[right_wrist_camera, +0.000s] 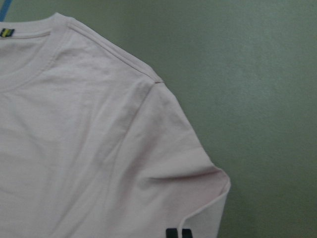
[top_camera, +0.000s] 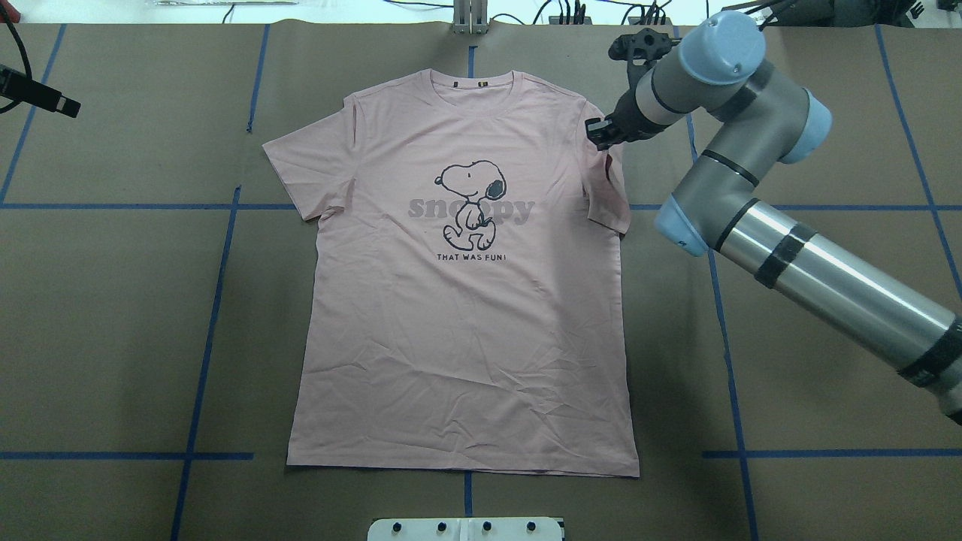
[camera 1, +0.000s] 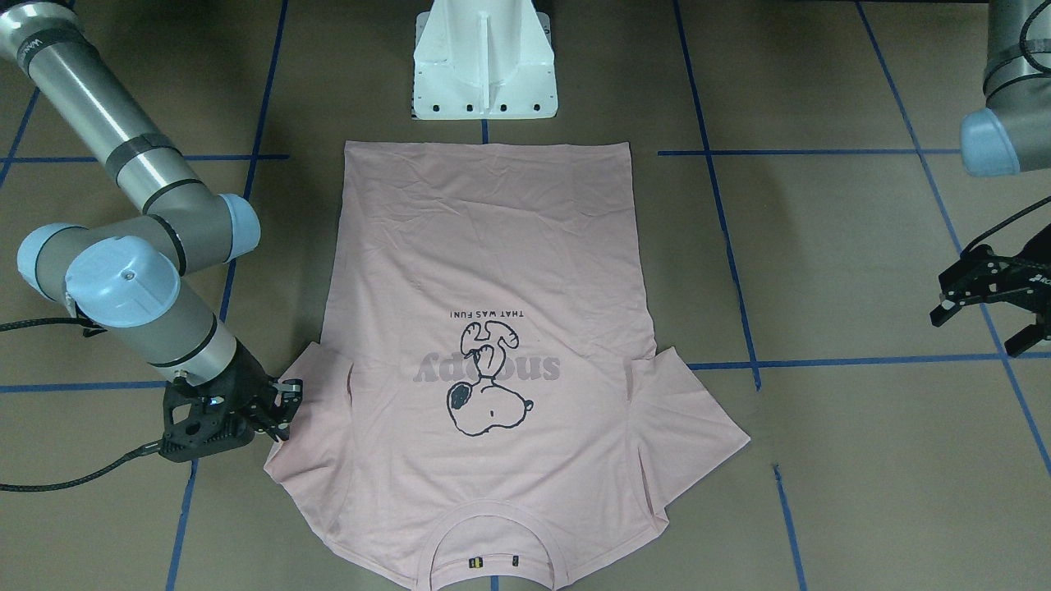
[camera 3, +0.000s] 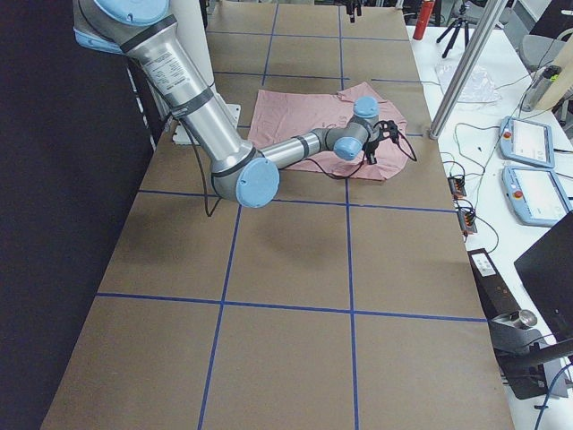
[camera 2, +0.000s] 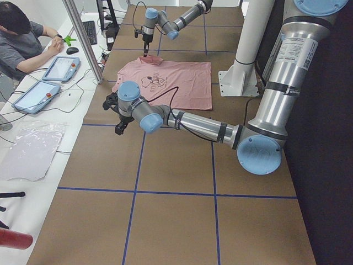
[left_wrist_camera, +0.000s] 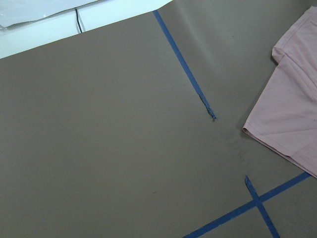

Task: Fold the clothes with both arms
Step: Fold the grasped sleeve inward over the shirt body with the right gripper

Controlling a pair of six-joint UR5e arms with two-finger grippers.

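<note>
Pink T-shirt (top_camera: 466, 338) lies flat, print up, on the counter (top_camera: 113, 315); right end effector (camera 1: 283, 409) pinches its sleeve hem (fingers nearly together), while left end effector (camera 1: 983, 327) hangs spread wide, well clear of the other sleeve.

Opposed overhead and front views, same T-shirt (top_camera: 466, 338)
</note>
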